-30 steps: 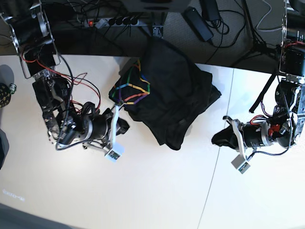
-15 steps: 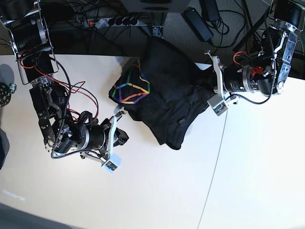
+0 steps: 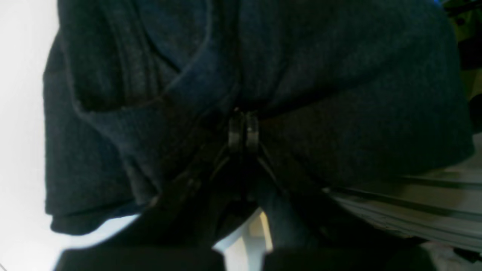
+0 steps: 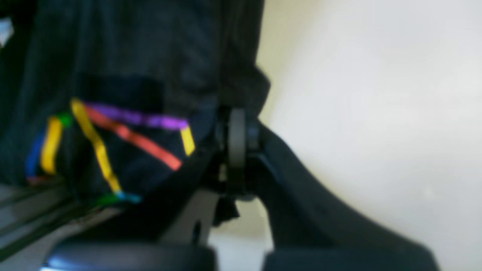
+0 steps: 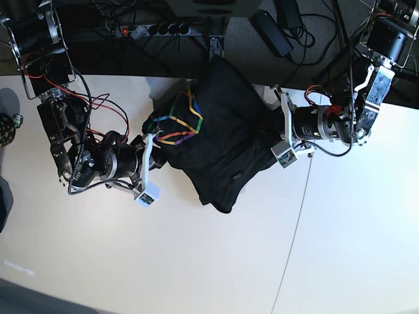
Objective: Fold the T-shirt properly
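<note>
The black T-shirt (image 5: 226, 131) lies crumpled at the table's back middle, with its rainbow line print (image 5: 175, 121) showing at its left edge. My left gripper (image 5: 273, 135) is pushed into the shirt's right edge. In the left wrist view it (image 3: 243, 128) is shut, with dark folds (image 3: 158, 124) gathering at its tips. My right gripper (image 5: 156, 149) is at the shirt's left edge, just below the print. In the right wrist view it (image 4: 237, 131) is shut, its tips touching the hem beside the print (image 4: 124, 135). No cloth shows between them.
A power strip (image 5: 154, 29), a black adapter (image 5: 273, 31) and loose cables lie behind the table's back edge. The shirt's top hangs over that edge. A seam (image 5: 298, 216) runs down the white table on the right. A dark patterned object (image 5: 5, 127) sits at the far left.
The left arm swung up from the right front to the shirt's right edge and pushed into it. The right gripper moved up to the printed edge. The shirt's lower corner shifted left.
</note>
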You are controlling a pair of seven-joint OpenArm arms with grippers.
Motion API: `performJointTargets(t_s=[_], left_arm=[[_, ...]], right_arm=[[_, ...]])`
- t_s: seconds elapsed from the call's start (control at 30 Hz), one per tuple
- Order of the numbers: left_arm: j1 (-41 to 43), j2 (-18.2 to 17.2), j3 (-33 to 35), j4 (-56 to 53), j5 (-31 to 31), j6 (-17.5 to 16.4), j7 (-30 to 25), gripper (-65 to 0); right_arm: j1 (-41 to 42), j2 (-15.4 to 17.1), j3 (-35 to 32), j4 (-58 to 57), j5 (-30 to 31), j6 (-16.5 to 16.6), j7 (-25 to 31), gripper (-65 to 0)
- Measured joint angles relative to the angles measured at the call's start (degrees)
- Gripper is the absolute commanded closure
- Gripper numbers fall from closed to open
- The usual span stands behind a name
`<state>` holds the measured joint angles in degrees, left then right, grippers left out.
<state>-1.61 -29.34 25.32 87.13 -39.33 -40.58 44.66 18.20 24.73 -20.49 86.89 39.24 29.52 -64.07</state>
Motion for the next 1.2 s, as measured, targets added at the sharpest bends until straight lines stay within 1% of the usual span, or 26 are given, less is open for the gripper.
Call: performJointTargets(t_s=[0.2, 0.27, 0.37, 0.47, 0.6, 0.77, 0.83, 0.9, 1.03, 1.1, 1.2], left_arm=[[-8.22, -0.11, 2.10, -5.60, 2.64, -0.02, 0.04, 0.0], [-11.02, -0.17, 4.17, -7.26, 3.10, -0.04, -0.15, 0.0], [-14.73, 0.61, 7.41, -9.40, 5.35, -0.02, -1.11, 0.0], [-16.76, 1.95, 9.62, -10.73, 5.81, 0.02, -1.51, 0.0], [-18.23, 3.89, 10.01, -11.74, 6.82, -0.02, -1.46, 0.0], [-21.03, 3.91, 10.05, -11.74, 6.10, 0.00, -1.99, 0.0], [-21.92, 3.93, 9.40, -11.41, 6.10, 0.04, -1.88, 0.0], [-22.08, 3.98, 7.87, -10.12, 5.16, 0.07, -0.42, 0.0], [-22.05, 3.76, 2.54, -7.23, -0.07, 0.13, 4.24, 0.0], [-22.05, 2.95, -0.33, -5.42, -2.97, 0.24, 5.29, 0.0], [-22.08, 1.38, -3.91, -2.75, -6.40, 0.26, 8.85, 0.0]], right_arm=[[-1.40, 0.70, 0.00, 0.00, 0.31, 0.00, -0.35, 0.0], [-2.03, 1.14, 0.00, 0.00, 1.03, 0.00, -0.57, 0.0], [-2.49, 1.29, 0.00, -0.02, 2.78, 0.00, -0.98, 0.0], [-3.45, 1.27, 0.02, 0.02, 3.65, 0.00, -0.92, 0.0], [-5.66, 1.31, 0.02, 0.11, 4.20, 0.00, -0.92, 0.0], [-5.84, 1.22, 0.66, 0.22, 3.98, 0.00, -0.94, 0.0], [-5.86, 1.03, 2.01, 0.28, 4.02, 0.00, -0.92, 0.0], [-5.84, 1.01, 4.52, 0.55, 4.07, 0.00, -0.70, 0.0], [-5.84, 1.11, 10.51, 0.76, 4.00, 0.00, -0.66, 0.0], [-5.81, 1.11, 13.33, 0.79, 4.28, 0.00, -0.68, 0.0], [-5.84, 1.16, 16.59, 0.83, 5.55, 0.00, -1.22, 0.0]])
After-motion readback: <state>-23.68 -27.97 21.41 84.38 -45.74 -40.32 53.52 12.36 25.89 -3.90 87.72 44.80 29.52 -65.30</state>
